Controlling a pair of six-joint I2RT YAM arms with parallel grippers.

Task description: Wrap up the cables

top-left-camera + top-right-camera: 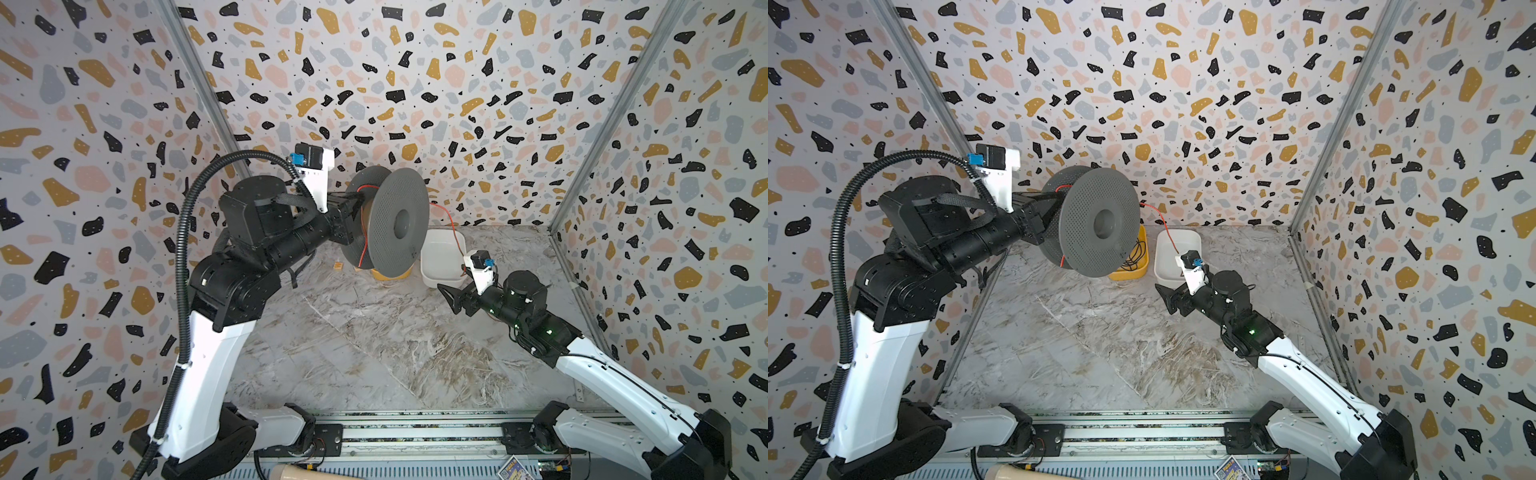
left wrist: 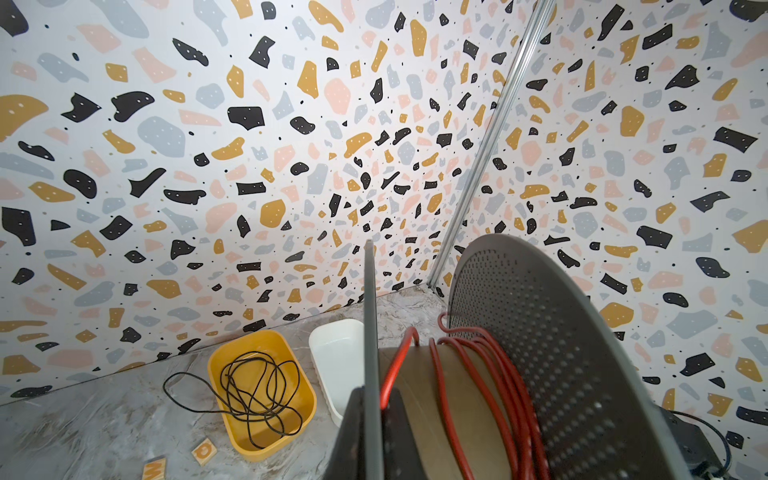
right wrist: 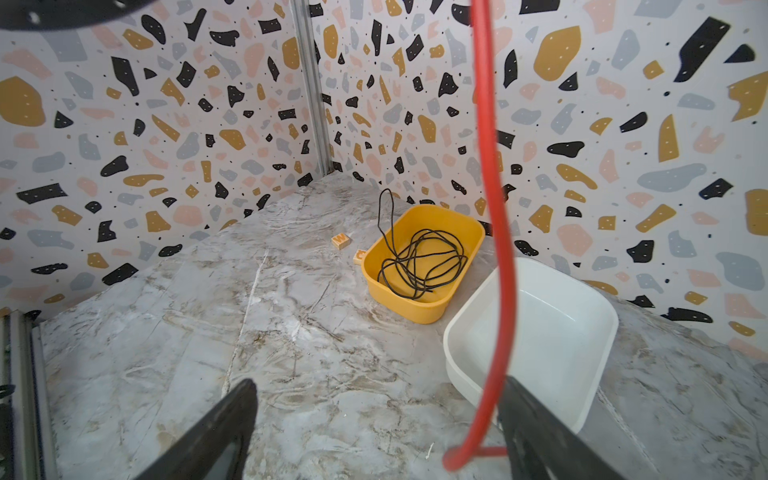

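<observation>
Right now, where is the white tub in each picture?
Top view: white tub right of the grey spool.
Top view: white tub right of the spool too.
Left wrist: white tub between yellow tub and spool.
Right wrist: white tub behind the hanging red wire.
Shared landmark: the yellow tub beside it, in all four.

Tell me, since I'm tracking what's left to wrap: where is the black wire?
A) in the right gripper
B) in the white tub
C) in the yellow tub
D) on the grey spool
C: the black wire lies coiled in the yellow tub, with one loop trailing over its rim.
</observation>
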